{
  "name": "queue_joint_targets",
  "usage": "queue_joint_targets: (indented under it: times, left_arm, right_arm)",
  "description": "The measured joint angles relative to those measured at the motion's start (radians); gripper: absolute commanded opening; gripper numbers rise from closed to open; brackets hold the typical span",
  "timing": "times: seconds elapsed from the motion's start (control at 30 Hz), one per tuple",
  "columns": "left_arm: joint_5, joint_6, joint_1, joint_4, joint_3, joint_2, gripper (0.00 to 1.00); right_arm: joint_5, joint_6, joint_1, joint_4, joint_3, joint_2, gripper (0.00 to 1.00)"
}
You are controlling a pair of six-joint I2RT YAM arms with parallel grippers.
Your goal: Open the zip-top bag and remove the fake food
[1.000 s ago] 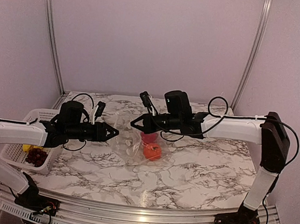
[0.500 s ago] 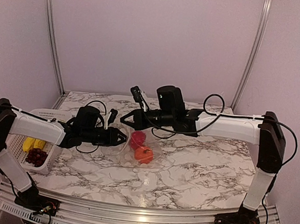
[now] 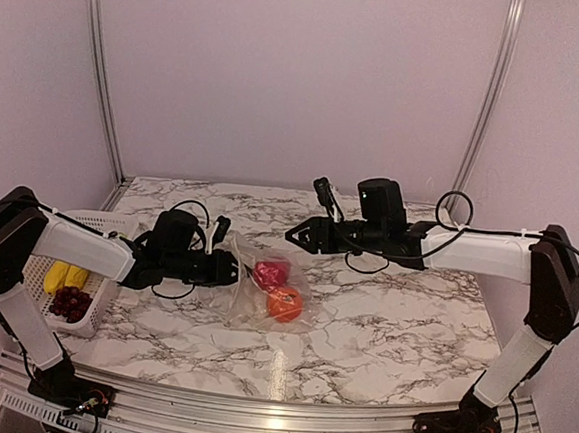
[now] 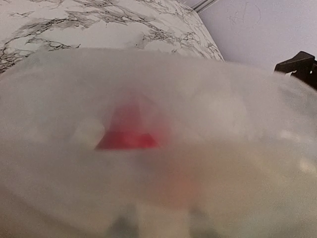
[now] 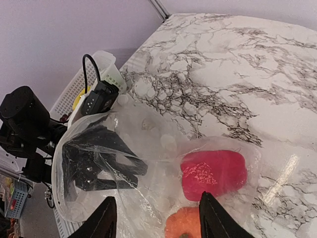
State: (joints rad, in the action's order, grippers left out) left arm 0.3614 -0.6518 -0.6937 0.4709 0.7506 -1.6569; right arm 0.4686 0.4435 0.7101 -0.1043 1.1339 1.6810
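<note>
Banana (image 3: 64,277) and grapes (image 3: 70,303) already lie in the basket (image 3: 25,294) left of the bag (image 3: 248,304). A red piece (image 3: 270,272) and an orange piece (image 3: 284,302) wait inside it. The left gripper (image 3: 235,270), jaws apart, reaches into its mouth. The right gripper (image 3: 296,235) gapes empty above.

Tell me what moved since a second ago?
The right tool let go of the zip-top bag and pulled back rightward, open. The left tool pushed forward into the bag's mouth. The red piece and orange piece stayed inside; the basket didn't move.
</note>
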Motion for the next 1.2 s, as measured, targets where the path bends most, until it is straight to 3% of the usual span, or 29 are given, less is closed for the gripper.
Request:
queue_joint_targets:
  times: [0.23,0.43,0.7,0.87,1.1,1.2]
  left_arm:
    - [0.04,-0.003,-0.001,0.051,-0.007,-0.006,0.39]
    - [0.059,-0.001,-0.011,0.067,-0.008,-0.036,0.43]
    - [0.079,-0.001,-0.029,0.103,-0.008,-0.092,0.43]
    - [0.093,-0.003,-0.049,0.131,-0.008,-0.13,0.43]
    - [0.111,-0.016,-0.071,0.173,-0.015,-0.147,0.44]
    - [0.129,-0.018,-0.084,0.203,-0.015,-0.16,0.47]
  right_arm:
    - [-0.008,-0.034,-0.047,0.023,-0.133,-0.029,0.56]
    - [0.029,-0.05,-0.048,0.053,-0.175,0.04,0.56]
    - [0.066,-0.049,-0.048,0.038,-0.249,0.058,0.32]
    - [0.081,-0.043,-0.048,0.008,-0.278,0.061,0.31]
    - [0.091,-0.048,-0.048,0.002,-0.326,0.037,0.09]
    - [0.093,-0.046,-0.048,-0.007,-0.335,0.038,0.06]
